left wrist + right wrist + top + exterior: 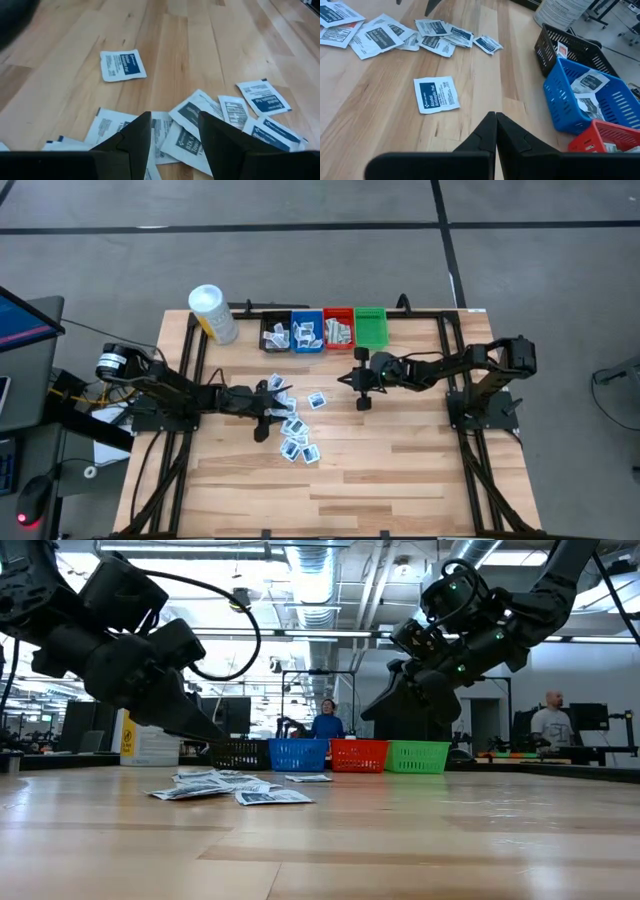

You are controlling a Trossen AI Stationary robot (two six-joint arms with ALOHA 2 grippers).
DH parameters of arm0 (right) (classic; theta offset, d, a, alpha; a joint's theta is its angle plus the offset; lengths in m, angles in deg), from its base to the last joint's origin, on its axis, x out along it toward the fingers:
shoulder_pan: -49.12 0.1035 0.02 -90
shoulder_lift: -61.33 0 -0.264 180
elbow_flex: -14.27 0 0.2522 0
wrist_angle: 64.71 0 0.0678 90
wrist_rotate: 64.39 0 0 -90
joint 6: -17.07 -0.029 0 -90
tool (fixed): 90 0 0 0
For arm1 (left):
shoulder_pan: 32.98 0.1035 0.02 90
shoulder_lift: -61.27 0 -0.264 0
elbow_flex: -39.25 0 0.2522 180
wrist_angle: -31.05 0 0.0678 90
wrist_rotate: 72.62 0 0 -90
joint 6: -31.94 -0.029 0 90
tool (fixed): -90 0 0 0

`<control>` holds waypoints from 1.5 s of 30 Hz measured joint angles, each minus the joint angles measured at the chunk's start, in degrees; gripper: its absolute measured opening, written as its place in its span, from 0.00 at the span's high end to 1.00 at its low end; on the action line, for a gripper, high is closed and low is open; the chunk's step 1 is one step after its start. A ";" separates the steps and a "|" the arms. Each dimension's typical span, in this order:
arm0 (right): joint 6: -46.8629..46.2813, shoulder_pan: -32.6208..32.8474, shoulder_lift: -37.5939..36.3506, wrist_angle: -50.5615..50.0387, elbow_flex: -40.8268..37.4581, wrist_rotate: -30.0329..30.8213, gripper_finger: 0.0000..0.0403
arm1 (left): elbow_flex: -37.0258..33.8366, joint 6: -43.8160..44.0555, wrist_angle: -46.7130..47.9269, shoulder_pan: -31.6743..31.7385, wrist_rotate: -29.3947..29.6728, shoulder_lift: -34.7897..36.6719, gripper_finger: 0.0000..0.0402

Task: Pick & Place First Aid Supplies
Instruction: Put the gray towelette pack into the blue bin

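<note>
A: What do we have of the first aid supplies (293, 428)?

B: We see small flat rectangular packets, white with blue or dark print, lying in a loose overlapping heap on the wooden table (400, 470), left of its centre. One lone packet (318, 401) lies apart from the heap, flat on the planks, towards the bins. The paper looks thin and slightly crinkled at the edges.

A: And the left gripper (272, 406)?

B: It hangs low over the heap. In its wrist view we see its two dark fingers (136, 137) spread apart with packets showing in the gap between them; nothing is pinched. We can't tell whether the tips touch the paper.

A: The right gripper (362, 385)?

B: It is raised above the table in front of the bins, its fingers pressed together tip to tip, empty.

A: The containers?

B: Four small plastic baskets with latticed walls stand touching in a row at the far edge: a black bin (275, 334), a blue bin (307, 331), a red bin (338, 328) and a green bin (370, 326). We see packets in the black, blue and red ones; in the green one we make out none. Beside the black bin stands a mostly white cylindrical container (213, 314) with a white cap.

A: Beyond the table?

B: In the low view, a person (326, 721) is behind the bins and another person (549, 724) is off to the side.
</note>
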 joint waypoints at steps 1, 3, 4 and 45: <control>0.00 0.00 0.00 0.03 0.00 0.00 1.00 | 0.00 -0.02 0.00 0.05 0.05 0.00 0.59; 0.00 0.00 0.00 0.11 0.00 0.00 1.00 | 0.00 -0.04 -0.02 0.13 0.43 0.00 0.59; 0.00 0.00 0.00 0.15 0.00 0.00 1.00 | 0.00 -0.06 -0.04 0.13 0.75 0.00 0.59; -0.85 0.21 0.00 0.64 0.00 0.00 1.00 | 9.64 15.43 -0.99 -8.50 13.50 -12.42 0.59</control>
